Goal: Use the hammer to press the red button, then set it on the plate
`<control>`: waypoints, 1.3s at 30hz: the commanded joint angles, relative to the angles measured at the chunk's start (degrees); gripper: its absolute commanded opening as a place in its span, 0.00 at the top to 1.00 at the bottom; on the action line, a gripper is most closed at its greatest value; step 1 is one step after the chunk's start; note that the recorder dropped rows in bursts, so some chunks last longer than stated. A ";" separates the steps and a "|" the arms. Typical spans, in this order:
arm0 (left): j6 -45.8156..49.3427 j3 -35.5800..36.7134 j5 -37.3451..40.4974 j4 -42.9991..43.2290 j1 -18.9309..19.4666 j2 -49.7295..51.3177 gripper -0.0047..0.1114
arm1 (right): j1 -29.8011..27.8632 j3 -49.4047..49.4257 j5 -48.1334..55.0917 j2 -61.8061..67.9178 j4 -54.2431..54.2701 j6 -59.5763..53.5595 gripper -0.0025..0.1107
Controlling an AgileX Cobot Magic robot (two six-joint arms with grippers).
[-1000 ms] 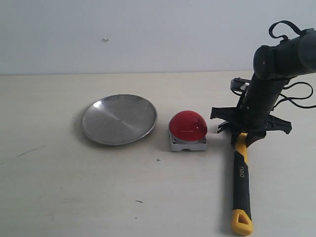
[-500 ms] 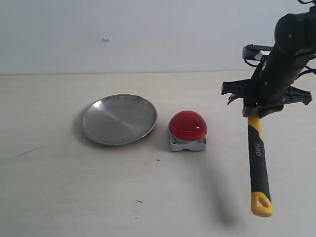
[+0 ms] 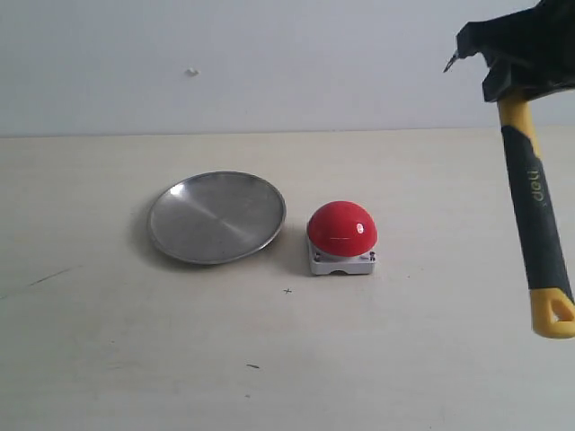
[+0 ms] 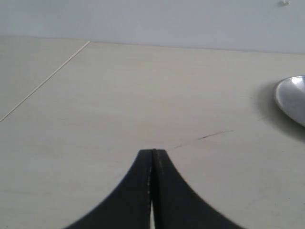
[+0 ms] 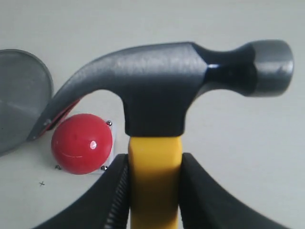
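Observation:
My right gripper (image 3: pixel 514 85) is shut on the hammer (image 3: pixel 535 211) just below its head and holds it high at the right edge, its yellow end hanging down. In the right wrist view the dark head (image 5: pixel 167 81) fills the frame above the yellow neck clamped in the gripper (image 5: pixel 155 167). The red button (image 3: pixel 341 229) sits on its grey base mid-table, left of and below the hammer, also seen past the claw as the red button (image 5: pixel 81 143). The silver plate (image 3: pixel 217 216) lies left of the button. My left gripper (image 4: pixel 152 152) is shut and empty, far left of the plate (image 4: pixel 291 98).
A pale tabletop (image 3: pixel 135 341) meets a plain light wall at the back. A thin dark scratch (image 4: pixel 214 135) marks the surface near the left gripper.
The right arm has lifted the hammer off the table and carried it up and to the right. Button and plate have not moved.

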 commanded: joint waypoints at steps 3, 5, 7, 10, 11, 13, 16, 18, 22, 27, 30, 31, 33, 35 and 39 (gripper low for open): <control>0.44 0.19 -0.54 0.46 -0.31 -0.31 0.96 | -0.24 -0.10 4.68 -8.61 0.36 -5.94 0.98; 0.24 0.19 -2.01 0.47 -0.31 -0.31 0.96 | -0.24 0.06 5.70 -10.47 0.45 -6.93 0.98; 0.20 0.19 -4.50 0.38 -0.31 -0.31 0.96 | -0.24 1.07 4.88 -12.19 0.82 -6.93 0.98; 0.20 0.19 -11.24 0.38 -0.31 -0.31 0.96 | -0.24 3.20 1.61 -14.30 3.24 -8.44 0.98; -0.07 0.19 -14.19 0.21 -0.31 -0.31 0.96 | -0.24 3.99 0.61 -14.79 4.62 -9.24 0.98; -0.45 0.19 -20.40 0.21 -0.31 -0.31 0.96 | -0.24 5.40 -0.84 -15.14 7.18 -10.60 0.98; -0.45 0.19 -30.13 0.21 -0.31 -0.31 0.96 | -0.24 7.40 -2.66 -15.14 8.68 -12.12 0.98; -0.56 0.19 -33.67 0.21 -0.31 -0.31 0.96 | -0.24 8.59 -4.11 -15.14 8.92 -12.99 0.98; -19.48 0.19 -36.26 0.21 -0.31 -0.31 0.96 | -0.24 9.20 -7.64 -15.14 9.04 -14.42 0.98; -61.11 0.19 -35.85 11.35 -0.41 -0.31 0.96 | -0.24 9.09 -9.73 -15.14 12.77 -16.27 0.98; -81.82 0.19 -49.12 34.01 -0.41 -0.31 0.96 | -0.24 9.09 -10.05 -15.14 17.92 -20.93 0.98; -85.97 0.19 -56.92 38.92 -0.41 -0.31 0.96 | -0.24 9.09 -10.04 -15.14 20.16 -22.25 0.98; -90.90 0.14 -69.45 44.27 -0.14 1.61 0.96 | -0.24 9.09 -10.16 -15.14 24.76 -25.37 0.98; -91.93 -2.20 -74.88 49.34 0.56 4.03 0.96 | -0.24 9.09 -10.04 -15.14 27.62 -28.51 0.98; -91.93 -5.70 -71.97 58.00 1.68 9.39 0.94 | -0.24 9.09 -9.54 -15.14 28.58 -28.92 0.98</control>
